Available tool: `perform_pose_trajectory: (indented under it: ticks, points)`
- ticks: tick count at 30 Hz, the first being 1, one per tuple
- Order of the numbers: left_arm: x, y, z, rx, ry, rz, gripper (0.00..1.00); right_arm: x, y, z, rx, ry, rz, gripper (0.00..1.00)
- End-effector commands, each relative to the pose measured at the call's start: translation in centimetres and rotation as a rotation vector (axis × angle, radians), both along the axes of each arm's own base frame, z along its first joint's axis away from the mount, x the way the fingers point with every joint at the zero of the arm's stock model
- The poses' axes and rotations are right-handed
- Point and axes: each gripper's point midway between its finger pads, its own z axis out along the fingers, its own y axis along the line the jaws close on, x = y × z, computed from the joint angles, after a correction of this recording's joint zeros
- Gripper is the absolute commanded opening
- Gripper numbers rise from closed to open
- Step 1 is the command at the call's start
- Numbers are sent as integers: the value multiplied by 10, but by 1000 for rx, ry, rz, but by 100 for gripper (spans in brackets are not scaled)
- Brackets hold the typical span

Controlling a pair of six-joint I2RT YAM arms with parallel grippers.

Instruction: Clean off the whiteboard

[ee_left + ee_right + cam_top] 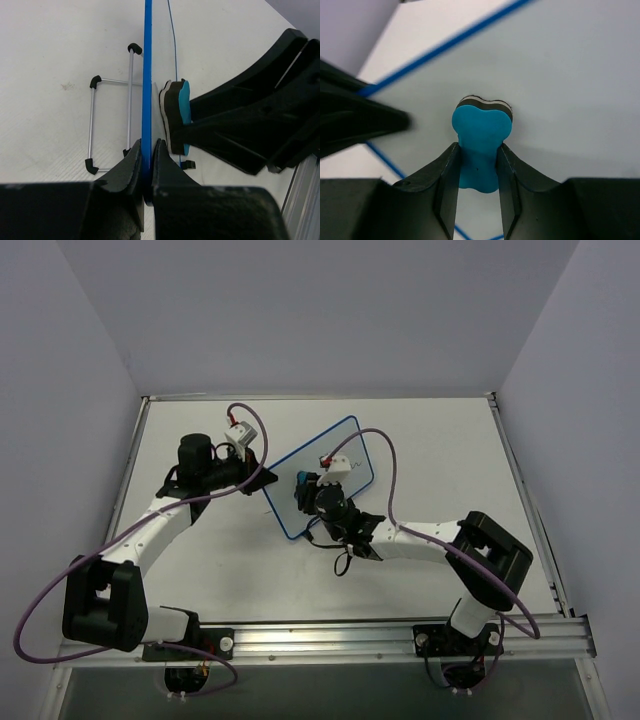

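Worktop (440, 450) carries the whiteboard (345, 443), tilted, near centre
Left pincer (148, 150) clamps its blue frame, your proper hold on a light, stiff panel; right pincer (479, 160) grips the eraser (481, 125) against its face

Left arm (150, 530) and right arm (425, 538): white plastic shells, black joint housings, looped purple cables (18, 635); matte black tapered fingers (447, 185).

The whiteboard (310, 455) looks smooth and glossy, its frame blue plastic. Against it, the eraser (481, 131) is matt blue over a dark felt-like layer. Behind the whiteboard, the stand (130, 100) is metal wire.
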Motion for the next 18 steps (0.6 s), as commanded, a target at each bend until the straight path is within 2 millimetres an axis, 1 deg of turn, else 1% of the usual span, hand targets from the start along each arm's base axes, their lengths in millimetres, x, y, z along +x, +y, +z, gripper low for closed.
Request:
perform_pose_trajectory:
  ticks: [1,2,6,10,11,13,14,17,18]
  points:
    - [6,16,-39,196,-84,-13,2,-12,50,51,138,-73,141,0]
    - [6,16,-39,196,-84,-13,2,-12,51,52,147,-72,140,0]
    - [6,16,-38,197,-90,-16,2,-5,46,32,125,-45,109,0]
    - [5,15,-38,197,-87,-16,2,6,25,12,104,-18,35,0]
    - [5,15,-38,198,-90,-16,2,14,8,1,90,-4,-15,0]
    - [5,15,-38,198,-90,-16,2,23,-9,-6,95,11,-51,0]
    - [5,15,-39,198,-88,-16,2,33,-33,-18,80,30,-99,0]
    - [5,15,-38,198,-90,-17,2,46,-61,-28,104,62,-118,0]
    - [5,15,-38,199,-93,-17,2,50,-81,-37,104,84,-133,0]
